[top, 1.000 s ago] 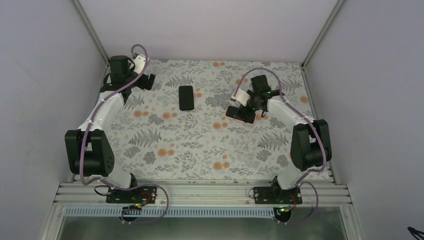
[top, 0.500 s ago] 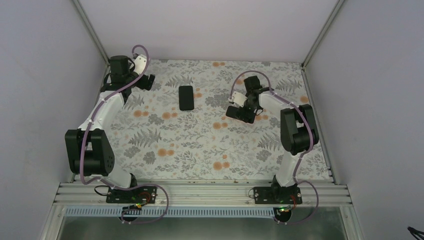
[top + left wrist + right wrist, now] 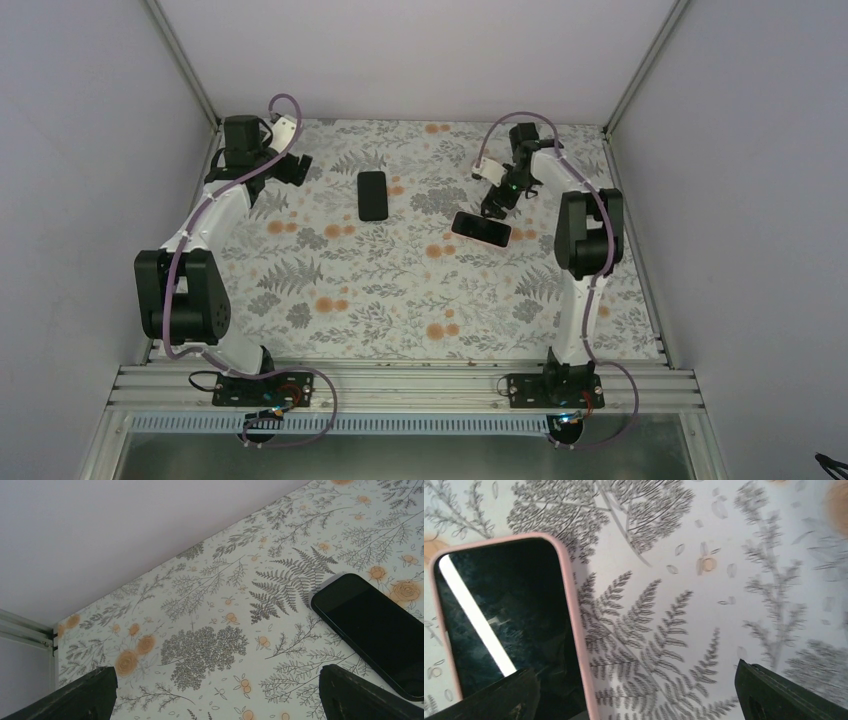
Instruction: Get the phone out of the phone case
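Right fingers [image 3: 493, 205] off the pink case [image 3: 575, 630] since 1 second ago: then higher over it, now low and close beside it, elbow swung in. Case itself unshifted. Left arm in nearly the same pose.

Pink case flat on the desk right of centre, slightly skewed, near the right fingers but apart from them. Inside its rim a dark glossy face with 1 bright bar of reflected light; cannot tell whether phone screen or bare lining. Black phone [image 3: 373, 195] flat and uncased in the middle of the far half, screen dark, long side running near to far, well apart from the case. Touched by nothing.

At the far left edge the left fingers [image 3: 294, 168], spread wide, grasping nothing; in the left wrist view the black phone ahead and to the right, clear of both tips. Likewise released and spread wide, the right fingers, with the case rim close by 1 tip in the right wrist view.

Desk under a white cloth [image 3: 330, 330] printed with grey ferns and orange blooms. Pale lilac walls [image 3: 400, 60] on 3 sides, aluminium posts [image 3: 180, 60] in the 2 far corners, ribbed aluminium rail [image 3: 400, 385] along the near edge, both arm bases bolted on.
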Controlling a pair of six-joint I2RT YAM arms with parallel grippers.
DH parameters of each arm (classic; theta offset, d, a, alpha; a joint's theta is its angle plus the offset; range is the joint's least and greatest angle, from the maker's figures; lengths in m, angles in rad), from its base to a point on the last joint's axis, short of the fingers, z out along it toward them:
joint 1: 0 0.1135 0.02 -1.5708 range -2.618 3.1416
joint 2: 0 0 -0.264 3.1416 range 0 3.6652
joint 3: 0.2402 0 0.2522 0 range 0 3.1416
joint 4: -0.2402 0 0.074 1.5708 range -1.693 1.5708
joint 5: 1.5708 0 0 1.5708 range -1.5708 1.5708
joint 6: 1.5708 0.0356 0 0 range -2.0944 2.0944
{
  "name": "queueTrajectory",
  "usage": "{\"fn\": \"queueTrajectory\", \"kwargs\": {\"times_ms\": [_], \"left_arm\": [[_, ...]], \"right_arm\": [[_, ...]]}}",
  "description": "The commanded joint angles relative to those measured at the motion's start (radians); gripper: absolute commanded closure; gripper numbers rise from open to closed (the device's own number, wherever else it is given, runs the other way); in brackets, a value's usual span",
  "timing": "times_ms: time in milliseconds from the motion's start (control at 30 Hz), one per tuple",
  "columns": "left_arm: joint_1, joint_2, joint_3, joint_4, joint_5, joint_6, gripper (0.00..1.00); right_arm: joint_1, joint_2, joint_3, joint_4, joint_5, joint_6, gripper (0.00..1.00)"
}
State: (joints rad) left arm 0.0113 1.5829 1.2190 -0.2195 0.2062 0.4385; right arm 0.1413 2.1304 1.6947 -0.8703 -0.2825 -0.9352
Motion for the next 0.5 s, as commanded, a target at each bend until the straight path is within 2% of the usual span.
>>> {"fn": "queueTrajectory", "kwargs": {"times_ms": [0,267,400,467], "left_arm": [[0.007,0.002,-0.012,-0.001,0.038,0.024,0.0],[0.009,0.018,-0.003,-0.008,0.049,0.025,0.0],[0.009,0.019,-0.007,-0.013,0.057,0.033,0.0],[0.01,0.017,-0.014,-0.012,0.057,0.036,0.0]], "right_arm": [[0.013,0.079,0.092,-0.18,-0.096,-0.057,0.0],[0.06,0.163,0.197,-0.256,-0.204,-0.035,0.0],[0.075,0.249,0.324,-0.383,-0.296,-0.036,0.0],[0.09,0.283,0.355,-0.413,-0.292,-0.018,0.0]]}}
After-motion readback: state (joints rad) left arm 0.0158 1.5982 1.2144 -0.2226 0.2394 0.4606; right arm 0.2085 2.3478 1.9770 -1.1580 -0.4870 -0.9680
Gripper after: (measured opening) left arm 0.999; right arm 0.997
